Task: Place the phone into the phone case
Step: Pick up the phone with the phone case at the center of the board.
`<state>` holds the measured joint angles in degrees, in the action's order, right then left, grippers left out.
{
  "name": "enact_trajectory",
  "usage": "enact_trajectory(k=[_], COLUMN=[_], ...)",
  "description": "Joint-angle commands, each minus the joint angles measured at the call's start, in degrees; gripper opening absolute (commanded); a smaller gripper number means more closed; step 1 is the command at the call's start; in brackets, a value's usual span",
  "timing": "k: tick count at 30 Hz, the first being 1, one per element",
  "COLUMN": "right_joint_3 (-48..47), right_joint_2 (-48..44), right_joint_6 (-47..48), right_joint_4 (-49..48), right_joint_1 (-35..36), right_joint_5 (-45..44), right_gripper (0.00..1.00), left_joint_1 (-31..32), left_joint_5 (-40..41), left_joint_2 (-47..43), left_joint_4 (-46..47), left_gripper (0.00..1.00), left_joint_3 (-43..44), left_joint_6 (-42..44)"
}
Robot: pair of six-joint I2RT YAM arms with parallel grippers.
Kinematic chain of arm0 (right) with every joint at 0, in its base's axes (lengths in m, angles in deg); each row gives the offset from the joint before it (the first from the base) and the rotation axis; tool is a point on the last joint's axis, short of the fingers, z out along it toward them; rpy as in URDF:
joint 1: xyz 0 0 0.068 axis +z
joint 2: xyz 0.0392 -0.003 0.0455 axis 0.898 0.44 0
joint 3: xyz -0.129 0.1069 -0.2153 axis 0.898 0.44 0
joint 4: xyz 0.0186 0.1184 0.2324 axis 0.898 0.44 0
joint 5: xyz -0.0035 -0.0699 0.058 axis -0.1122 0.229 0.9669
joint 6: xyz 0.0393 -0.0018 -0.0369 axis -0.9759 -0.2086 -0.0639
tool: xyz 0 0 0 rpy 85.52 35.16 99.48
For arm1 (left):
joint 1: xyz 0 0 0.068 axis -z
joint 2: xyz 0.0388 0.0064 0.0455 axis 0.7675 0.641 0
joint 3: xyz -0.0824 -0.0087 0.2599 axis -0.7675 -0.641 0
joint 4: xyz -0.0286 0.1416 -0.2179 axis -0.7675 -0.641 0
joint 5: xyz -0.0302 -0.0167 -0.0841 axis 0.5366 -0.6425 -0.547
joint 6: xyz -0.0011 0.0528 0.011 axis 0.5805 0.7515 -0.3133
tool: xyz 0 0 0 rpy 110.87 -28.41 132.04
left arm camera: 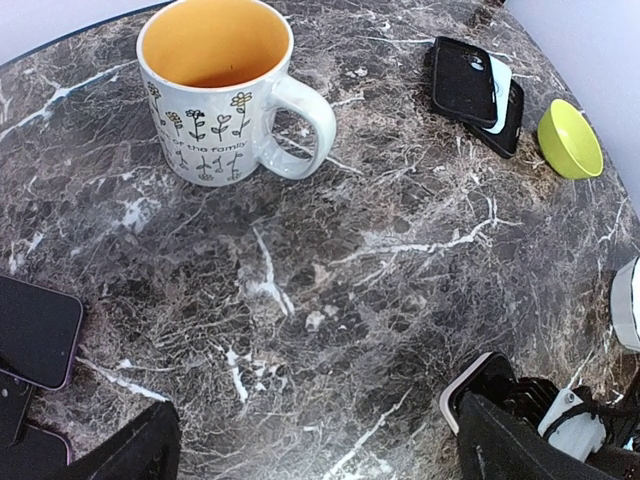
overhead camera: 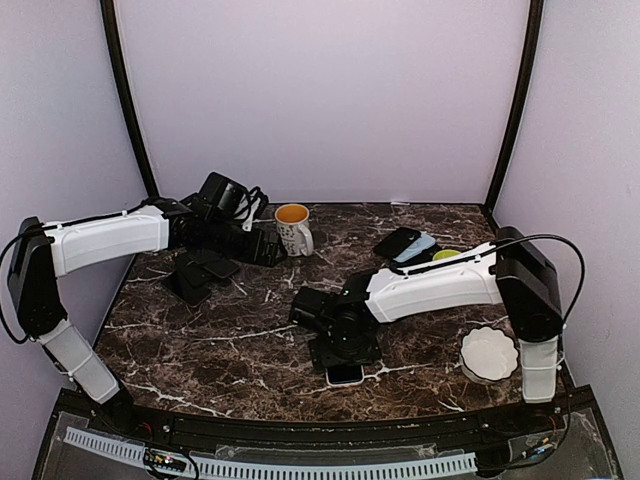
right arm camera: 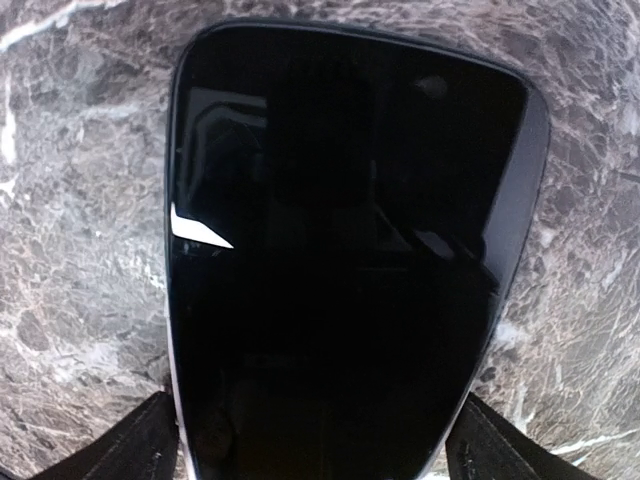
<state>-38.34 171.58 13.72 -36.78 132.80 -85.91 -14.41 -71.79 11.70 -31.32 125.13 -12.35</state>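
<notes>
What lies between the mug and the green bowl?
A dark stack of phones or cases, next to the bowl; from the mug to the stack the table is bare. The left wrist view shows it best.

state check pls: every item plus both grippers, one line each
phone: flat on the table, screen up, dark
right gripper: straddles the phone; clamped or not, cannot tell
left gripper: open, empty
mug: upright, looks empty
green bowl: upright, empty
stack by the bowl: flat pieces overlapping; phones or cases, cannot tell
white dish: flat on the table, empty
</notes>
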Motion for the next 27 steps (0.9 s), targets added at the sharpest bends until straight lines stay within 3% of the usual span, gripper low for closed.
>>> enact_trajectory(k=[1,4,13,19,23,27], right_joint_3=[-0.99,0.81,1.6,3.05,4.95,5.62], right_joint_2=[2.82,1.53,-4.58,-10.41,-15.92,-20.01], right_joint_6=[0.37,-0.04,3.3,4.25,6.23,11.71], right_joint_4=[3.19,2.1,-5.14,-9.35,-15.63,-23.08], right_joint_1=[0.75,0.84,1.38,1.82,2.72,4.99], right_joint_5=[0.41,0.32,-2.25,-10.39,-19.58,-28.71], right_gripper=[0.84,0.69,0.52,0.41,0.39,0.39], left_joint_1=[-0.48,-0.55,-0.55,-0.56,-0.49,-0.36], left_joint_5=[-0.48,-0.43,-1.04,-3.5,-11.05,-17.29], left_joint_2=[0.13,0.39,0.74,-0.56,-6.2,-14.61], left_joint_4=[-1.24,-1.38,-0.53,1.41,9.21,25.07], left_gripper=[0.99,0.99,0.99,0.99,0.98,0.93], left_joint_3=[-0.23,-0.2,-0.66,-1.17,-5.15,-15.72], left_joint_6=[0.55,0.53,0.92,1.55,1.47,-0.96])
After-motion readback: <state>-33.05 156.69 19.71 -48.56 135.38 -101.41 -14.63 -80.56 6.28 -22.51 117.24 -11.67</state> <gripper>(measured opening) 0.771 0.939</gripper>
